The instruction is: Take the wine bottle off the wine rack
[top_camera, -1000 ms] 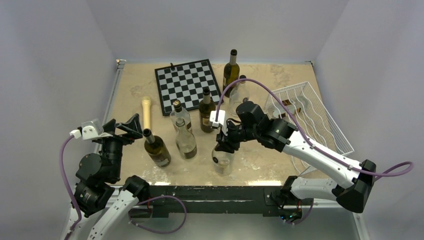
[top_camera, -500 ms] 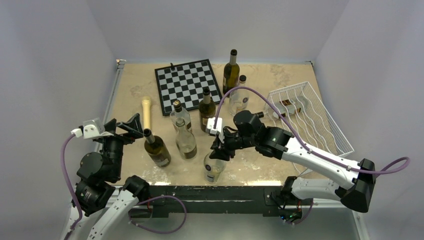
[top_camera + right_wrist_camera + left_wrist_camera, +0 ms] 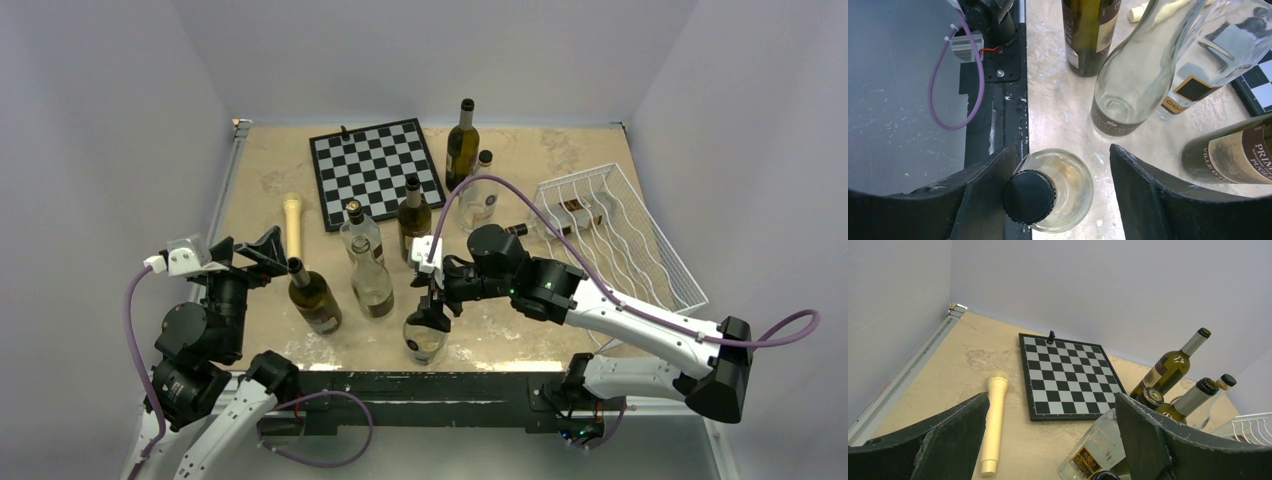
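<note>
Right at the near edge of the table [image 3: 560, 150] stands the wine bottle [image 3: 1068, 187]. It is clear glass, it stands upright, and it has a black cap [image 3: 1029, 196]. The right gripper [image 3: 1063, 200] hangs over it with its jaws spread, one on each side of the bottle. The cap is just beside one finger, but I cannot tell if they touch. The bottle is well apart from the wine rack [image 3: 640, 250].

The left gripper [image 3: 1050, 410] is up off the table at the left. Its jaws are spread too, with nothing between them.

A little farther back stand a dark bottle with a brown label [image 3: 1233, 155] that reads "PRIM" before the edge cuts it off, a clear empty bottle [image 3: 1133, 80], and a clear bottle with a black and gold label [image 3: 1198, 70]. Its writing is too small to read. A dark green bottle [image 3: 313, 298] stands at their left.

Next comes a cream stick [image 3: 993, 425] lying flat. Beside it is the chessboard [image 3: 1068, 375], with one black piece [image 3: 1051, 336] on its far edge.

Far back stands a tall green bottle [image 3: 461, 140]. The white rack sits at the right, and another bottle [image 3: 572, 210] lies in its far end.
</note>
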`<state>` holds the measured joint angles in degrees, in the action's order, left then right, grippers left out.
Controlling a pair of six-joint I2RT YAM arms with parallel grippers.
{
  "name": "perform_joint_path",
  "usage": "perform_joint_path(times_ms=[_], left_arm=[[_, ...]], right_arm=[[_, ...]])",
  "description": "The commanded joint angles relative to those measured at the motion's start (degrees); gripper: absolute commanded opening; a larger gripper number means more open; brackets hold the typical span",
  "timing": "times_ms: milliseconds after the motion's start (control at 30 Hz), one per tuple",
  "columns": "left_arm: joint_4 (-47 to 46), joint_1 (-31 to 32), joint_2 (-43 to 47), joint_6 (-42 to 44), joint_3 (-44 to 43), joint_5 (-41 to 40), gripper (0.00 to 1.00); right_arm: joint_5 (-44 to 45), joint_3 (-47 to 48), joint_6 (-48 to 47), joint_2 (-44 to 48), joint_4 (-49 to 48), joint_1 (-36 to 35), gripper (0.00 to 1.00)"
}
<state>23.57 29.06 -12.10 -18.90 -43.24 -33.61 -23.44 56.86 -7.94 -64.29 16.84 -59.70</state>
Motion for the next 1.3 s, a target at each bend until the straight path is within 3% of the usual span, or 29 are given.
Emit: perform_joint_path(times_ms=[0, 300, 333, 367, 400, 500, 633, 700, 833, 967, 1200, 1267], left_arm=[[-1.78, 0.24, -0.64, 0.09, -0.02, 0.47, 1.0], [-1.71, 0.29, -0.4, 0.09, -0.1, 0.54, 1.0], [-1.75, 0.29, -0.38, 0.09, -0.13, 0.54, 1.0], [-1.76, 0.3, -0.46, 0.09, -0.09, 0.49, 1.0], [-1.77, 0.27, -0.41, 0.09, -0.1, 0.47, 1.0], [-1.69, 0.22, -0.23, 0.09, -0.16, 0.38, 1.0], [-1.78, 0.28, -0.21, 0.02, -0.13, 0.42, 1.0], [-1.78, 0.23, -0.36, -0.04, -0.1, 0.74, 1.0], [-1.6, 0.29, -0.18, -0.18, -0.17, 1.25, 1.0], [-1.6, 0.26, 0.51, -0.18, -0.09, 1.17, 1.0], [-1.68, 0.25, 1.18, -0.43, -0.1, 1.68, 1.0], [-1.78, 0.23, 1.14, -0.59, -0.11, 1.98, 1.0]], right_arm=[[0.67, 1.79, -1.43, 2.69, -3.97, -0.07, 0.72], [-2.07, 7.25, 1.91, 2.32, -2.47, -0.06, 0.76], [-3.17, 8.67, 3.06, 1.53, -1.76, -0.13, 0.8], [-3.82, 9.33, 4.39, 1.06, -2.27, -0.15, 0.92], [-4.15, 9.24, 6.08, 1.12, -4.03, -0.15, 0.98], [-5.78, 7.42, 7.5, 2.83, -11.59, -0.15, 0.98], [1.49, 8.06, 9.27, 4.34, -17.75, -0.15, 0.98], [3.76, 10.35, 3.61, 4.19, -13.74, -0.15, 0.98], [18.21, 16.67, -8.64, 2.68, -3.16, 0.27, 0.98], [35.28, 12.8, -25.62, 1.29, -4.97, 4.13, 0.98], [38.81, 2.3, -44.86, -3.73, -4.85, 18.26, 0.98], [39.31, -0.13, -51.06, -6.05, -4.04, 20.43, 0.93]])
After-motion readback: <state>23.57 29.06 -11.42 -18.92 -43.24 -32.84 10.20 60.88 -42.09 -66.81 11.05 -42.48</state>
